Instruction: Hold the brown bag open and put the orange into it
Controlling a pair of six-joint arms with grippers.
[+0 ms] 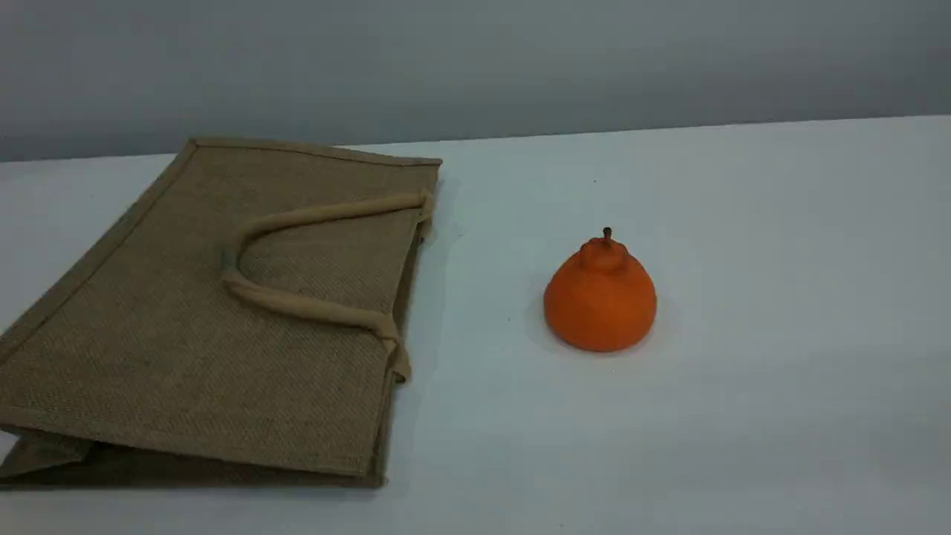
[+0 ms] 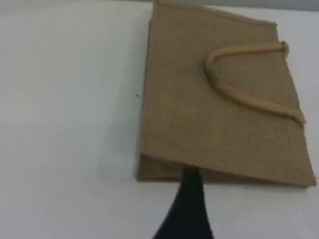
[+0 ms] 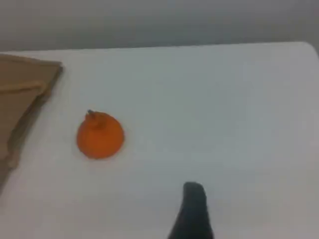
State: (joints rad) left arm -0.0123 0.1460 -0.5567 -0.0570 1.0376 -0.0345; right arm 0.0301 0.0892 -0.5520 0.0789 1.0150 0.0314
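The brown bag (image 1: 186, 334) lies flat and closed on the left of the white table, its mouth edge turned right. One beige handle (image 1: 297, 301) lies looped on its upper face. The orange (image 1: 600, 297) stands upright to the right of the bag, stem up, apart from it. No arm shows in the scene view. In the left wrist view one dark fingertip (image 2: 189, 199) hangs above the bag (image 2: 199, 124) near its front edge, touching nothing. In the right wrist view the fingertip (image 3: 193, 204) hovers right of the orange (image 3: 99, 137), well clear of it. Neither gripper holds anything.
The table (image 1: 780, 297) ends at a far edge against a grey wall (image 1: 520, 59). Its rounded far right corner (image 3: 309, 47) shows in the right wrist view. A corner of the bag (image 3: 20, 84) reaches in at that view's left.
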